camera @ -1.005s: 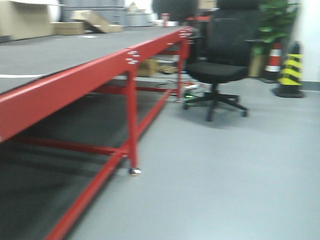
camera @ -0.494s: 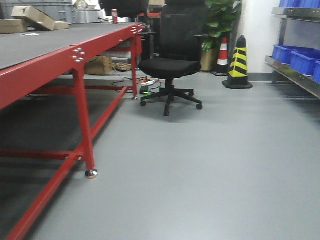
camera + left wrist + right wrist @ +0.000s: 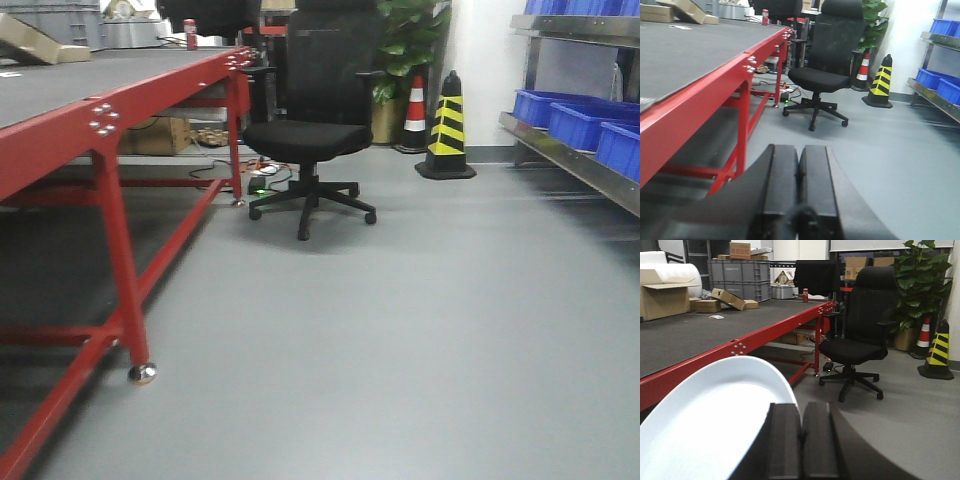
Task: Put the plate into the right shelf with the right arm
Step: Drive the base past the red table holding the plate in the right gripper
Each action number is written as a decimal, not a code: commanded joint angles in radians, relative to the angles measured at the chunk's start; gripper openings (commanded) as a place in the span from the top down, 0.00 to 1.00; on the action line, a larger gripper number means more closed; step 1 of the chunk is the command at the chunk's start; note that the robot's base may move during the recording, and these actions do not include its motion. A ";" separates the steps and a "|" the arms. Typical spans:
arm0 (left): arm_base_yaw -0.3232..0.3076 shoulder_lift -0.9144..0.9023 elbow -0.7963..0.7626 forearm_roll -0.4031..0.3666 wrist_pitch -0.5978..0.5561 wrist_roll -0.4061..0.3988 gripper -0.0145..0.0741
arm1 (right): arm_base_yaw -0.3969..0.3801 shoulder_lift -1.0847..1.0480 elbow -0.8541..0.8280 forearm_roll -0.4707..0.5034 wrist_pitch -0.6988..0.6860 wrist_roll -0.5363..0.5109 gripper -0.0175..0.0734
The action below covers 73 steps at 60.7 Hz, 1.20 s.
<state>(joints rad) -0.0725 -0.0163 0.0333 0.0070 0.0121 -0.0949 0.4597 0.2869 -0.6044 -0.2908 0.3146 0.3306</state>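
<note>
Grey open floor [image 3: 420, 330] filled the front view, with a red-framed table [image 3: 60, 150] along the left, an office chair [image 3: 305, 140] and a striped cone [image 3: 447, 125] beyond. The right shelf [image 3: 570, 165], carrying blue bins [image 3: 560, 115], ran along the right edge, well apart from the table.

Left wrist view: the left pincer [image 3: 799, 155] was closed and empty, fingers touching.

Right wrist view: the right pincer [image 3: 801, 412] had its fingers pressed close at the rim of the plate [image 3: 715, 425], judged clamped there. The plate looked stiff, smooth, light and breakable; a rim hold is slip-prone, so level carriage is advised. The shelf's front edge must be cleared on entry.
</note>
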 commanded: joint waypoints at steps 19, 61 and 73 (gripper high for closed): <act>0.002 -0.007 0.005 0.000 -0.092 -0.006 0.89 | -0.001 0.013 -0.023 -0.013 -0.090 -0.008 0.75; 0.002 -0.007 0.005 0.000 -0.092 -0.006 0.89 | -0.001 0.013 -0.023 -0.013 -0.090 -0.008 0.75; 0.002 -0.007 0.005 0.000 -0.092 -0.006 0.89 | -0.001 0.013 -0.023 -0.013 -0.090 -0.008 0.75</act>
<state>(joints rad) -0.0725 -0.0163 0.0333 0.0070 0.0121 -0.0949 0.4597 0.2869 -0.6024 -0.2908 0.3146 0.3306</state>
